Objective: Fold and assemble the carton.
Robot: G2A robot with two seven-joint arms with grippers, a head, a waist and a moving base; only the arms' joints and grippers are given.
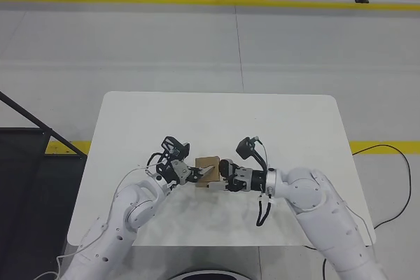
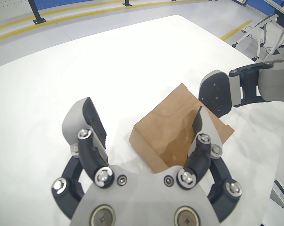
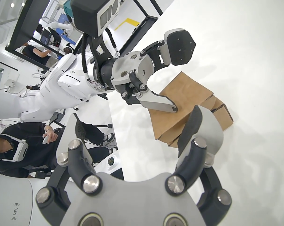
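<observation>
Starting from the left gripper [image 2: 144, 106], we find its jaws spread wide and pinching nothing, with one grey fingertip [image 3: 160, 103] resting on the top panel of the brown cardboard carton [image 2: 170, 121] and the other finger held clear over the table. We judge the main risk to be a one-sided push. Pressure from that single tip could slide or spin the light carton across the smooth white rounded-corner table [image 1: 266, 126], or crush the raised panel instead of creasing it along its fold. The right gripper [image 3: 136, 116] is likewise spread and empty, with one padded finger just beside the carton's opposite end, so an ill-timed squeeze from both sides might buckle the loose flaps. The carton lies part-folded on the table between the two grippers, under the left gripper's one fingertip, near the middle of the table.
</observation>
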